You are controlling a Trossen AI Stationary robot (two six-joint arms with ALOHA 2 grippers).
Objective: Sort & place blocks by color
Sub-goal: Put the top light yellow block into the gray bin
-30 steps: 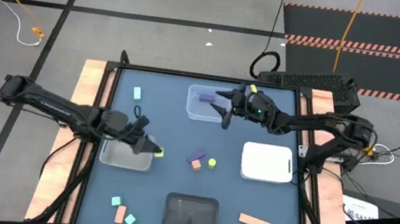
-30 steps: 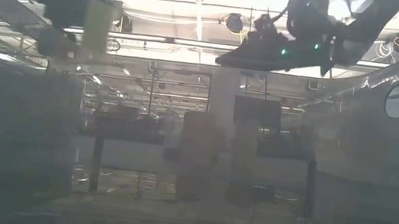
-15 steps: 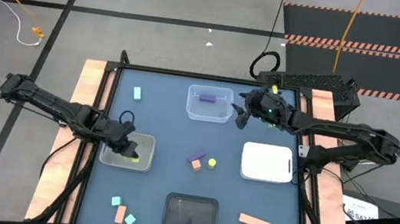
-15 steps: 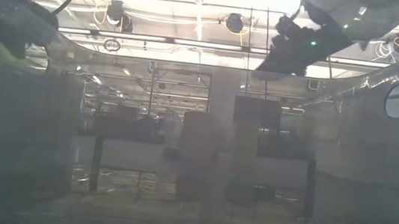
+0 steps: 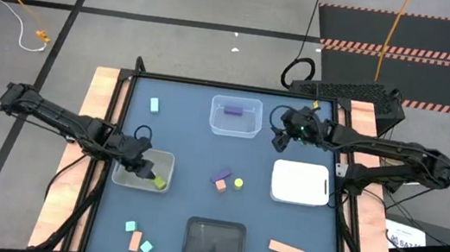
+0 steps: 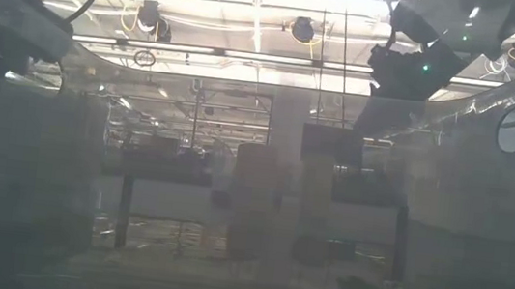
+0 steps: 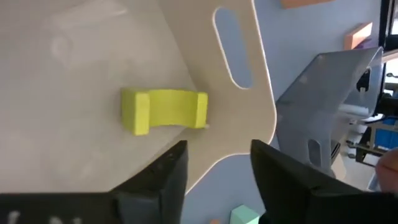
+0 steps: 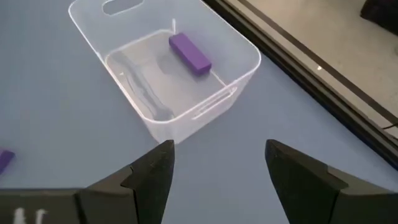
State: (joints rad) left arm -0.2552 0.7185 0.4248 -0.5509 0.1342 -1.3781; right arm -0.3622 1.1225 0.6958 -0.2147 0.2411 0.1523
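So far one yellow-green block (image 7: pixel 163 111) sits in the translucent tray (image 5: pixel 125 176) and one purple bar (image 8: pixel 189 53) in the clear tray (image 5: pixel 216 126). Left gripper (image 7: pixel 212 163) hovers above its block, jaws spread; right gripper (image 8: pixel 214 163) beside the clear tray, jaws wide and empty. Roughly ten blocks are left scattered on the bench (image 5: pixel 187 147).

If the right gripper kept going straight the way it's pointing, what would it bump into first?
Probably the clear tray holding the purple bar. The open right gripper points at its near wall across bare table. How low the gripper sits is hard to judge, so it might pass over the rim instead.
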